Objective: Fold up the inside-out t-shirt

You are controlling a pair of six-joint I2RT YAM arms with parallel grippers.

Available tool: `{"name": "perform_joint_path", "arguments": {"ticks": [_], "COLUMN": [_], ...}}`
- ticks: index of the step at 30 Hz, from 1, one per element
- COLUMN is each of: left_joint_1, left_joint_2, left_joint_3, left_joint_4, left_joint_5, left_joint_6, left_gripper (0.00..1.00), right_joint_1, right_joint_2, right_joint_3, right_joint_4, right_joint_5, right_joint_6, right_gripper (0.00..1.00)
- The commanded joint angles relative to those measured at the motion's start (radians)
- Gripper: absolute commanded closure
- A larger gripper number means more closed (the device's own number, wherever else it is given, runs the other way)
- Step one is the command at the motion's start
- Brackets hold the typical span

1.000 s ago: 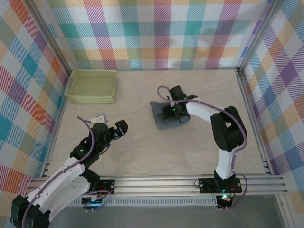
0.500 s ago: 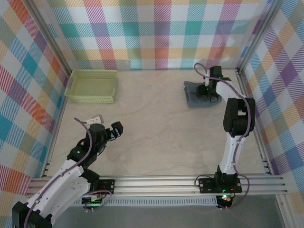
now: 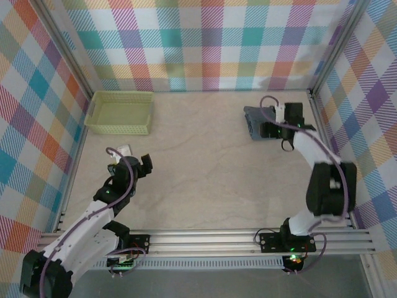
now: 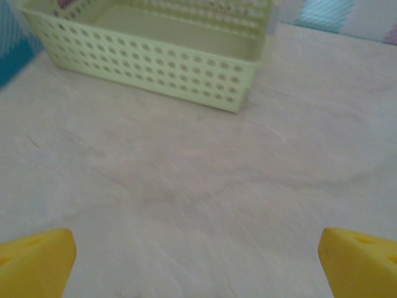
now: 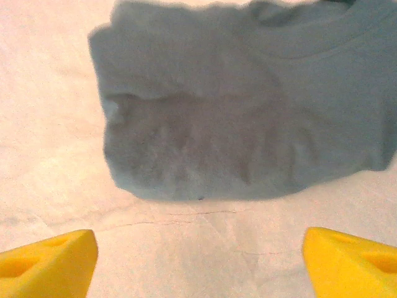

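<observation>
The t-shirt (image 5: 248, 112) is lying bundled at the table's (image 3: 205, 161) far right corner, close to the side rail. Your right gripper (image 5: 198, 261) is hovering just short of it, fingers spread, holding nothing. Your left gripper (image 4: 198, 261) is gaping empty over bare tabletop, facing the basket (image 4: 155, 68). The right wrist view is cutting off the shirt's far edge.

The basket (image 3: 120, 112) sits on the table (image 3: 205, 186), back in the far left corner. Straight across to the basket's right, well apart and about level with it, the inside-out t-shirt (image 3: 254, 121) lies flat on the table. The right gripper (image 3: 272, 129) is at the shirt's near edge, its fingertips just short of the cloth. In front of the basket, apart from its near wall and facing it, hangs the left gripper (image 3: 133, 159).
</observation>
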Motion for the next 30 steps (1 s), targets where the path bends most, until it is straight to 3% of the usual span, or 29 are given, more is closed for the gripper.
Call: {"name": "perform_joint_path", "arguments": {"ticks": [1, 6, 8, 10, 11, 12, 13, 15, 17, 21, 30], "left_joint_1": [0.084, 0.140, 0.153, 0.168, 0.177, 0.204, 0.218, 0.259, 0.299, 0.302, 0.302], "left_joint_2": [0.135, 0.450, 0.515, 0.570, 0.595, 0.618, 0.668, 0.687, 0.752, 0.738, 0.742], "left_joint_3": [-0.036, -0.020, 0.013, 0.000, 0.009, 0.043, 0.032, 0.002, -0.066, -0.004, -0.004], "left_joint_4": [0.266, 0.506, 0.544, 0.685, 0.721, 0.676, 0.743, 0.816, 1.022, 0.870, 0.878], "left_joint_5": [0.002, 0.096, 0.149, 0.209, 0.241, 0.329, 0.422, 0.396, 0.417, 0.491, 0.465], "left_joint_6": [0.187, 0.306, 0.340, 0.375, 0.379, 0.361, 0.370, 0.302, 0.269, 0.293, 0.285], "left_gripper": [0.00, 0.00, 0.00, 0.00, 0.00, 0.00, 0.00, 0.00, 0.00, 0.00, 0.00], "right_joint_1": [-0.002, -0.002, -0.002, -0.001, -0.001, -0.001, -0.007, -0.008, -0.009, -0.009, 0.000], "right_joint_2": [-0.106, -0.118, -0.092, -0.090, -0.087, -0.081, -0.052, 0.021, 0.006, 0.028, 0.030], "right_joint_3": [-0.257, -0.456, -0.468, -0.500, -0.517, -0.531, -0.554, -0.600, -0.600, -0.620, -0.605], "right_joint_4": [0.331, 0.547, 0.587, 0.689, 0.741, 0.791, 0.888, 1.052, 1.014, 1.070, 1.049], "right_joint_5": [-0.003, 0.013, 0.007, -0.055, -0.073, -0.095, -0.122, -0.168, -0.169, -0.121, -0.048], "right_joint_6": [0.078, 0.108, 0.099, 0.072, 0.059, 0.046, 0.055, 0.046, 0.038, 0.059, 0.075], "right_gripper": [0.04, 0.00, 0.00, 0.00, 0.00, 0.00, 0.00, 0.00, 0.00, 0.00, 0.00]}}
